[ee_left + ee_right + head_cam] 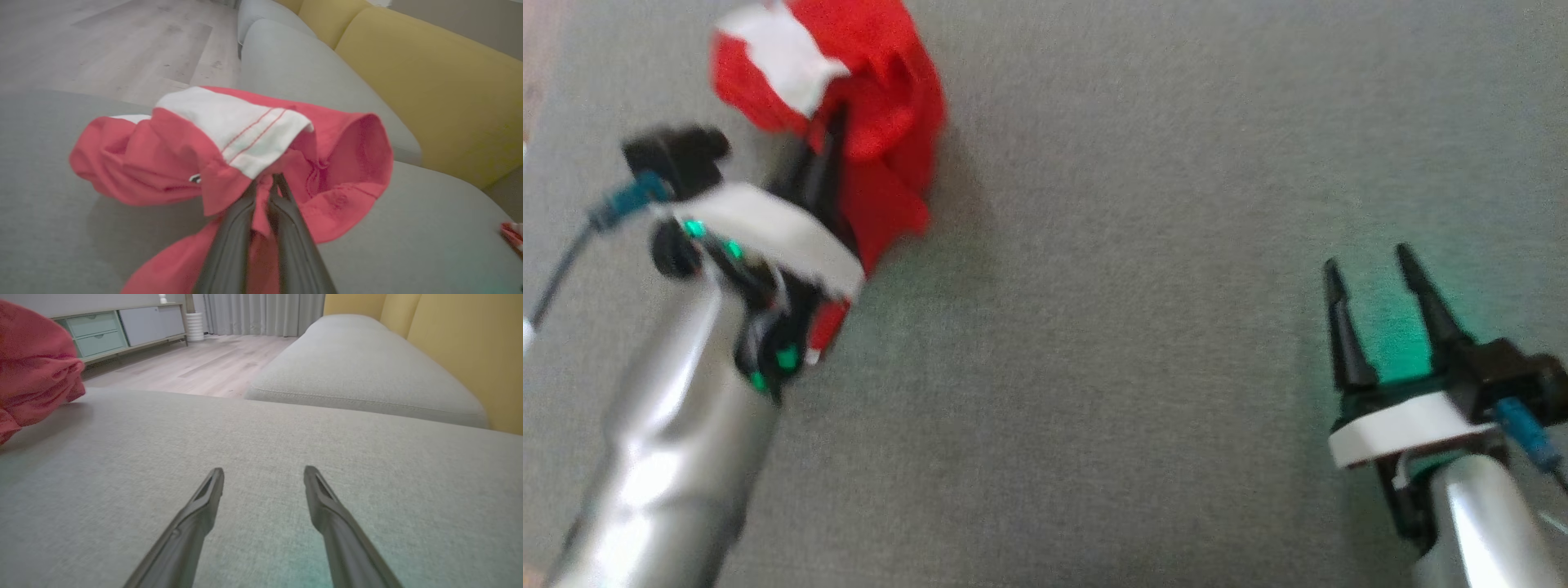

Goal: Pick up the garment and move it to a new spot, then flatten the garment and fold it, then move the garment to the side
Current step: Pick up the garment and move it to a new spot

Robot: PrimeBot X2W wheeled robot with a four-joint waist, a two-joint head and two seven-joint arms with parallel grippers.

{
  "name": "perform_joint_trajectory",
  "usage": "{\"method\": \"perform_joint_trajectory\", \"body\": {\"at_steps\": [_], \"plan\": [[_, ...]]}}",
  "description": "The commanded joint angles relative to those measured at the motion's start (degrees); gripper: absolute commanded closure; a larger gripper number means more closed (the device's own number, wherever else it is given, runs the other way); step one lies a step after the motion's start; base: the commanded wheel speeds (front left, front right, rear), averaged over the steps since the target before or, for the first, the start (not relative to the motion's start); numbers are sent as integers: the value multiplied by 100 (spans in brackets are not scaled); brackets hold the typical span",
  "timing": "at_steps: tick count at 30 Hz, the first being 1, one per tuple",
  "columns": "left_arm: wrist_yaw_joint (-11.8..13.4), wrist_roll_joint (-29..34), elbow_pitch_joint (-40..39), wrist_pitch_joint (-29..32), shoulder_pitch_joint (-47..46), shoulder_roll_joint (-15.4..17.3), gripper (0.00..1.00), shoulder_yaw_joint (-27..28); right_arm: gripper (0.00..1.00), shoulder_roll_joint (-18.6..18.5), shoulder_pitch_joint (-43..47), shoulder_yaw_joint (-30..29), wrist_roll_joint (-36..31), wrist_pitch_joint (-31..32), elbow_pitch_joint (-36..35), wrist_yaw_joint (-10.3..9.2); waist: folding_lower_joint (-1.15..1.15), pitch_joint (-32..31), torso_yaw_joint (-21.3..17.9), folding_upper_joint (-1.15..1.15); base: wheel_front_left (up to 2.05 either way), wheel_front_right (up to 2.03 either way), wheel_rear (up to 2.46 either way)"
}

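Garment [882,114], red and bunched, pinched in left claw [829,143] over grey cushion [1135,367].
Left claw fingers [233,237] together, clamped on a fold of red cloth; cloth drapes to both sides of the tips and hangs down beneath them. White panel [241,130] with two red stitch lines lies just beyond the tips, on top of the bundle. Shadow on cushion under the bundle; whether the lowest folds touch the cushion, cannot tell. Right claw [1368,265] well apart from garment, off to the right of left claw, fingers spread, nothing between them, low over bare cushion with green glow on the fabric near its base. Past left claw: wood floor [122,49], second grey cushion [310,69], yellow backrest [429,94]. Past right claw: cabinet [122,326] with pale drawers, curtains [265,312].
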Motion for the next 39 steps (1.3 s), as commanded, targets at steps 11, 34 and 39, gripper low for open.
{"method": "perform_joint_trajectory", "body": {"at_steps": [11, 34, 39], "plan": [[513, -31, -3956, 1429, 2022, 212, 100, -1317, 0, 271, -9, 570, 194, -410, 525, -5, 1, -899, -1362, 0, 0, 0, 0], [424, 590, -1047, -2, 1608, -1199, 0, -2397, 0, 330, -163, 680, 303, -514, 692, -5, 1, -918, -2476, 0, 0, 0, 0], [682, 723, -1495, -560, 1957, -877, 0, -2177, 0, 331, 50, 409, 187, -435, 373, -5, 1, -1212, -2228, 0, 0, 0, 0]]}}
